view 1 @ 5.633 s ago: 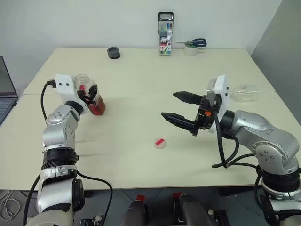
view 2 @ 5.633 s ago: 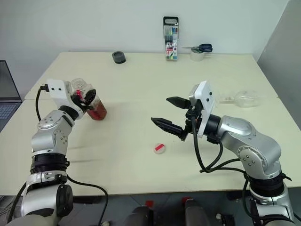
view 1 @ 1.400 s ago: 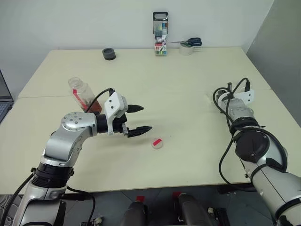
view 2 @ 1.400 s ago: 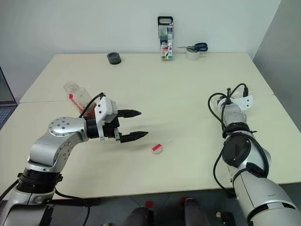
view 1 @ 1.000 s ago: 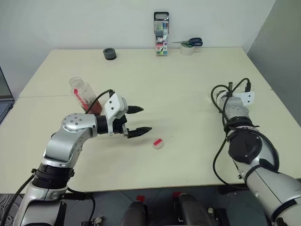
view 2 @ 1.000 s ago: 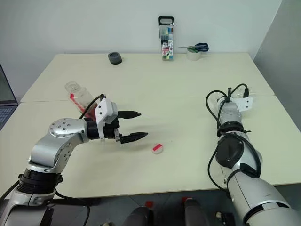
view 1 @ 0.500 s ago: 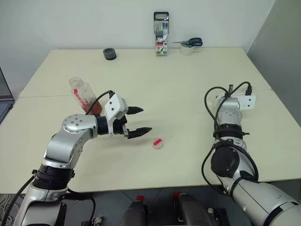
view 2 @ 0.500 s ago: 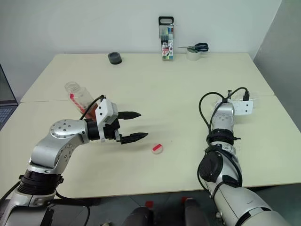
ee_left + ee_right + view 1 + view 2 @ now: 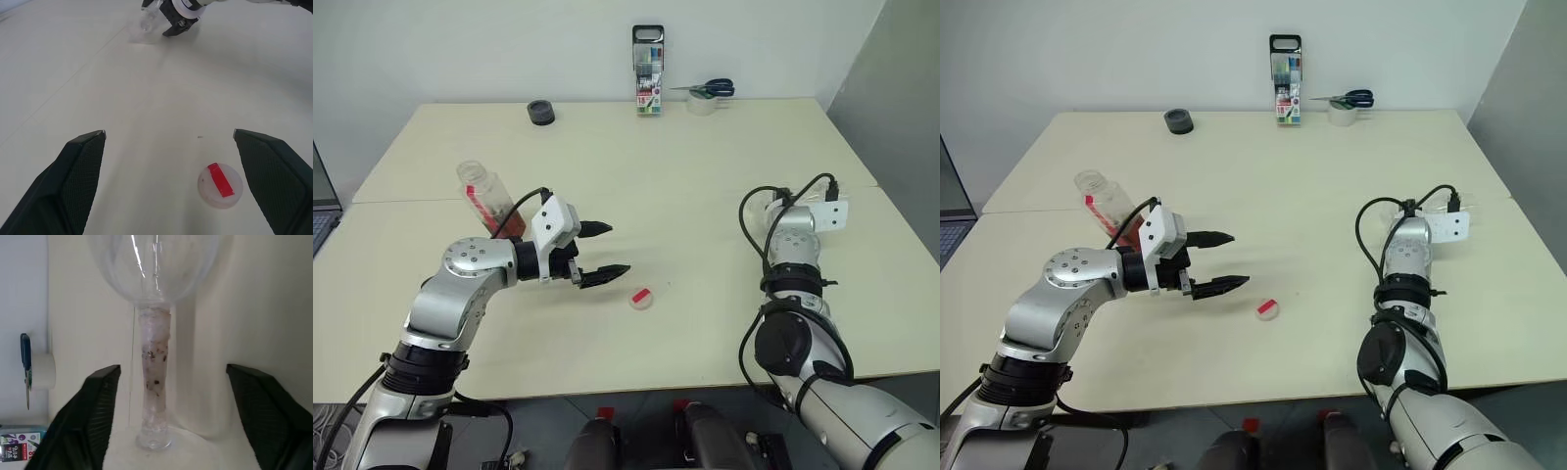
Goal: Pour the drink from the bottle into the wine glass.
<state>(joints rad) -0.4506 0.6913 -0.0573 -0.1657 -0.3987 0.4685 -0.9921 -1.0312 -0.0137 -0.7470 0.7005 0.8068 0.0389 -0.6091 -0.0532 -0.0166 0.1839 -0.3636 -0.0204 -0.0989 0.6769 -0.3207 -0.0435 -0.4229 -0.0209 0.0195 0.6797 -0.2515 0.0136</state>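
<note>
The uncapped bottle [image 9: 487,199] stands on the table's left side with the reddish drink [image 9: 513,226] low inside it, partly behind my left arm. My left gripper [image 9: 617,248] hovers open to its right, empty, with the red-and-white cap [image 9: 220,185] on the table just beyond its fingertips. The wine glass [image 9: 155,377] appears to lie on its side at the right of the table. My right gripper [image 9: 173,367] is open, one finger on each side of the stem and neither touching it. In the left wrist view the glass [image 9: 145,22] shows far off beside the right gripper.
A marker case [image 9: 649,82], scissors on a tape roll [image 9: 710,94] and a black round object [image 9: 541,112] sit along the far edge. A laptop corner [image 9: 321,196] shows at the left. A seam [image 9: 666,193] crosses the table.
The left gripper let go of the bottle and moved toward the middle of the table. The right arm reached out to the glass, and its forearm has shifted a little in the last second.
</note>
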